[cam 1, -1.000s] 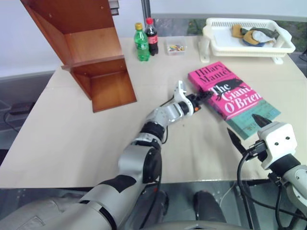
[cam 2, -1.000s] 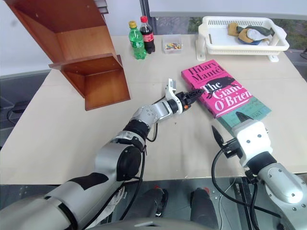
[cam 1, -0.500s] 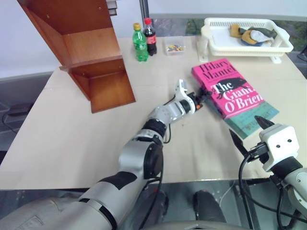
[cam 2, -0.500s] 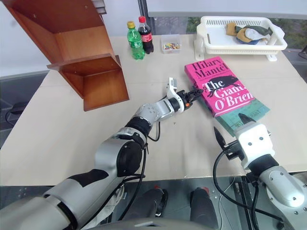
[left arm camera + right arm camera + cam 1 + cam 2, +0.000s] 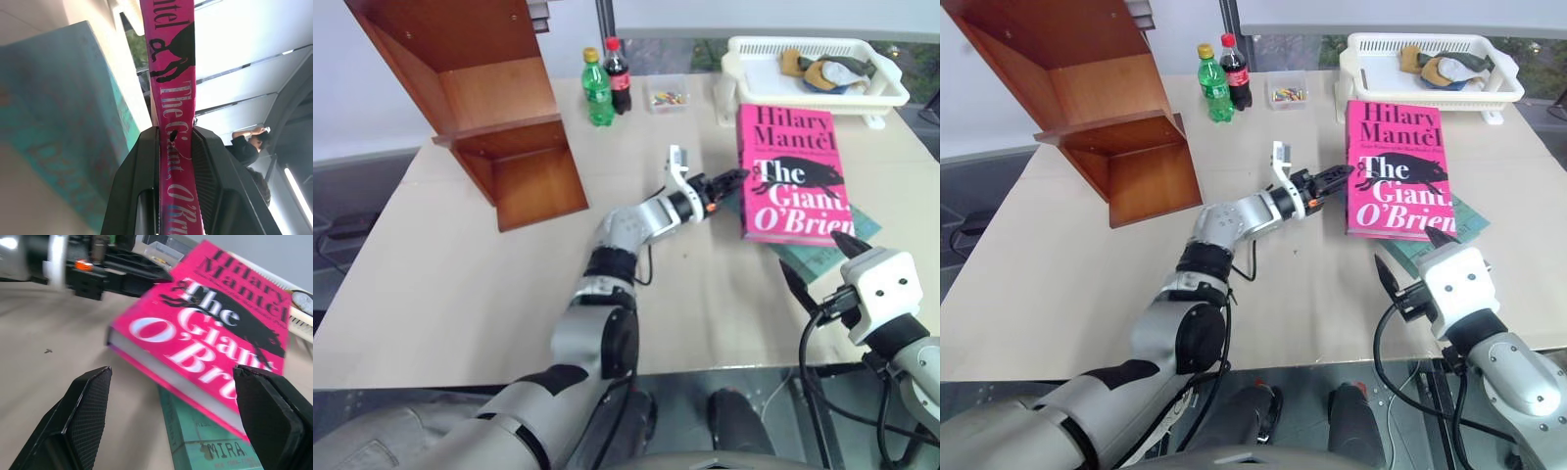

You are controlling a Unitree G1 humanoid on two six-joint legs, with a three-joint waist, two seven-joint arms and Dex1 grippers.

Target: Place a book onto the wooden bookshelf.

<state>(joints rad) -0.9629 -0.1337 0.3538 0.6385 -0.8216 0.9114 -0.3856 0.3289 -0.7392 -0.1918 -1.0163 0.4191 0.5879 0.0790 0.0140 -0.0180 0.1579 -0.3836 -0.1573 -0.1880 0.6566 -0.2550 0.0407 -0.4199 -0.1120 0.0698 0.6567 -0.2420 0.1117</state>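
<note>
The pink book (image 5: 793, 171) hangs tilted above the table, cover toward me, lifted off a teal book (image 5: 818, 257). My left gripper (image 5: 734, 178) is shut on its left edge; the left wrist view has the pink spine (image 5: 176, 73) clamped between both fingers (image 5: 142, 186). My right gripper (image 5: 818, 269) stands open near the table's front right. In the right wrist view its fingers (image 5: 73, 426) sit apart with nothing between them, in front of the book (image 5: 220, 333). The wooden bookshelf (image 5: 499, 108) stands at the far left of the table.
A green bottle (image 5: 599, 88), a cola bottle (image 5: 618, 73) and a small clear box (image 5: 671, 95) stand at the back. A white basket (image 5: 891, 93) with cloths sits at the back right. A person (image 5: 249, 142) is seen far off in the left wrist view.
My left gripper closed on the pink book's edge and rose with it. The book came up off the teal book and swung to face me. The right arm stayed still.
</note>
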